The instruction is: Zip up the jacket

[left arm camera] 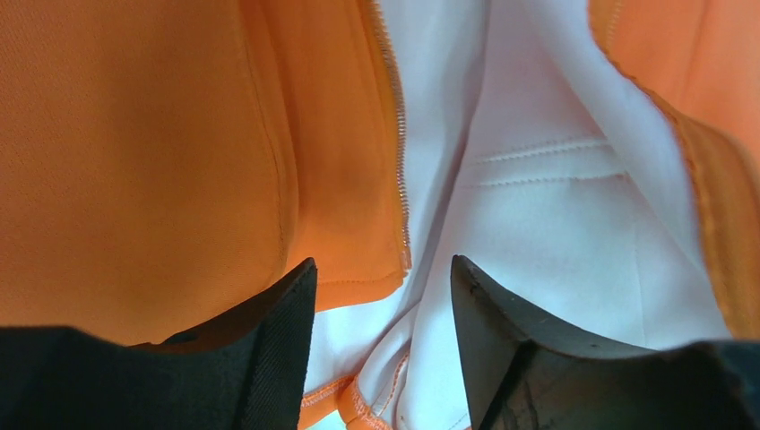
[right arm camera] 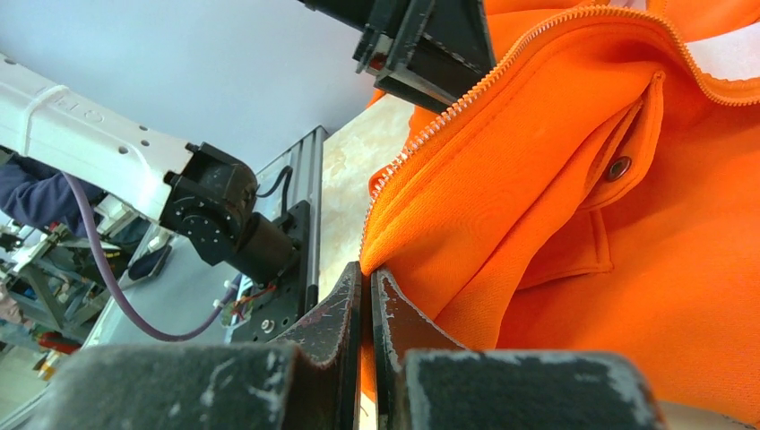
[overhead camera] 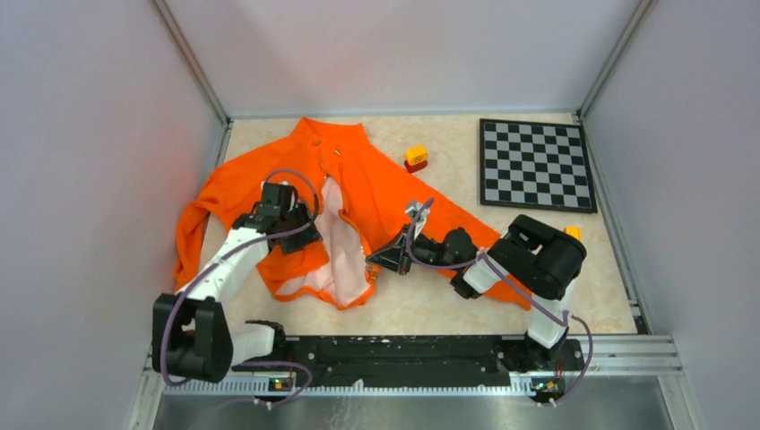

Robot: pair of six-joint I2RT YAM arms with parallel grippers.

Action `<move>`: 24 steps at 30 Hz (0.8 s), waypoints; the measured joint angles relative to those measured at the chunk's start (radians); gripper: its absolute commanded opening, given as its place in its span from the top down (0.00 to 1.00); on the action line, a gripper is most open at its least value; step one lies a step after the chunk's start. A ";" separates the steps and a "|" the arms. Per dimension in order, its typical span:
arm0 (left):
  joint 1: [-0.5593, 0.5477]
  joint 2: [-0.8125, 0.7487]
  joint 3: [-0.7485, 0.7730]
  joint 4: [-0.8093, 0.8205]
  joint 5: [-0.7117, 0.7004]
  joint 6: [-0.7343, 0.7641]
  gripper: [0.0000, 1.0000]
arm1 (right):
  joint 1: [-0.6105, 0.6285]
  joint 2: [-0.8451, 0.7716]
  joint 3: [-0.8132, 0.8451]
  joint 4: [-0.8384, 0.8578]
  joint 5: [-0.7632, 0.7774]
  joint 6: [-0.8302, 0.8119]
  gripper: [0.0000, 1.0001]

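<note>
The orange jacket [overhead camera: 376, 179] lies open on the table, its pale lining [overhead camera: 339, 242] showing between the front panels. My left gripper [overhead camera: 305, 235] hovers over the left panel's lower edge. In the left wrist view it [left arm camera: 384, 264] is open, with the zipper teeth [left arm camera: 401, 152] and lining [left arm camera: 538, 206] below the gap. My right gripper [overhead camera: 372, 260] is at the right panel's bottom corner. In the right wrist view it [right arm camera: 367, 273] is shut on the orange fabric [right arm camera: 582, 269], just below the zipper edge [right arm camera: 466, 90].
A checkerboard [overhead camera: 536, 164] lies at the back right. A small yellow and red block [overhead camera: 416, 158] sits beside the jacket's shoulder. Grey walls close in the table on three sides, and a black rail [overhead camera: 403, 349] runs along the front edge.
</note>
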 measured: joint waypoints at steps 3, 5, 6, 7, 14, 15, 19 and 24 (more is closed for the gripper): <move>-0.002 0.072 0.027 -0.019 -0.031 -0.040 0.36 | 0.000 0.000 0.000 0.000 -0.001 0.003 1.00; -0.006 0.106 0.037 -0.035 -0.054 -0.071 0.35 | 0.000 0.000 0.000 0.000 -0.001 0.005 1.00; -0.010 0.120 0.041 -0.041 -0.065 -0.088 0.35 | 0.000 0.000 0.000 0.000 -0.002 0.005 1.00; -0.015 0.139 0.049 -0.049 -0.079 -0.108 0.35 | 0.000 0.000 0.000 0.000 -0.002 0.005 1.00; -0.070 0.252 0.102 -0.082 -0.192 -0.246 0.41 | 0.000 0.000 0.000 0.000 -0.005 0.012 1.00; -0.075 0.263 0.106 -0.086 -0.204 -0.260 0.42 | 0.000 0.000 0.000 0.000 -0.006 0.013 1.00; -0.093 0.322 0.145 -0.125 -0.259 -0.307 0.45 | 0.000 0.000 0.000 0.000 -0.007 0.013 1.00; -0.128 0.390 0.196 -0.151 -0.305 -0.346 0.45 | 0.000 0.000 0.000 0.000 -0.010 0.018 1.00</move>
